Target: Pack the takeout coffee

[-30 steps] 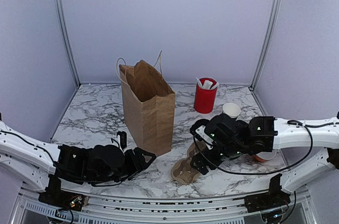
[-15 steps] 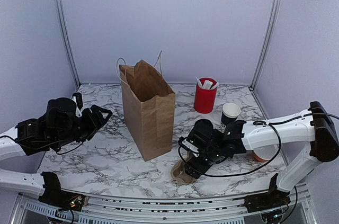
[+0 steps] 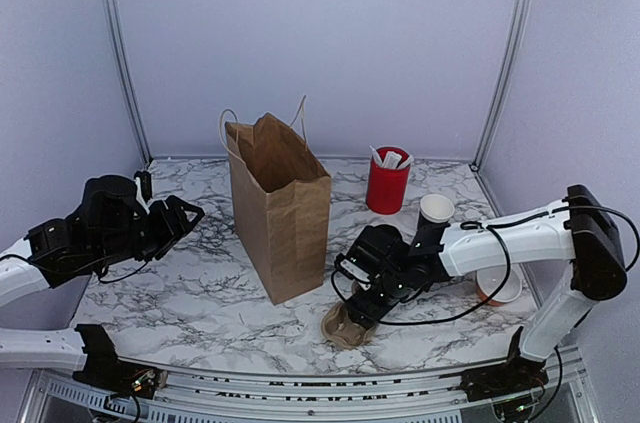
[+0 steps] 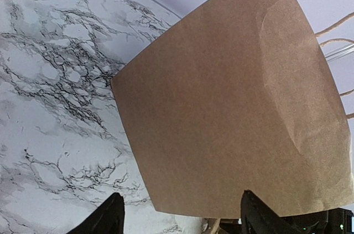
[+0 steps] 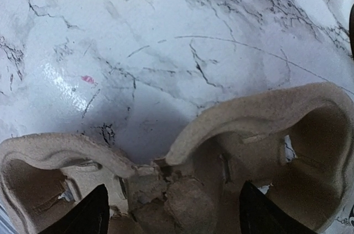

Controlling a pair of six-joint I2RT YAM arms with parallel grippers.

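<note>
Right of the paper bag (image 3: 280, 208), the right hand (image 3: 357, 309) was held open over the cup carrier (image 3: 343, 327). The black paper cup (image 3: 437, 209) was stood behind it, ungripped. The left hand (image 3: 178, 219) was held open too.

Brown paper bag (image 3: 280, 213) stands upright left of the red tub (image 3: 387, 186); probably a pulp carrier (image 3: 338, 329) lies nearer.

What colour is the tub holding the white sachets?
The tub is red, clearest in the top external view.
</note>
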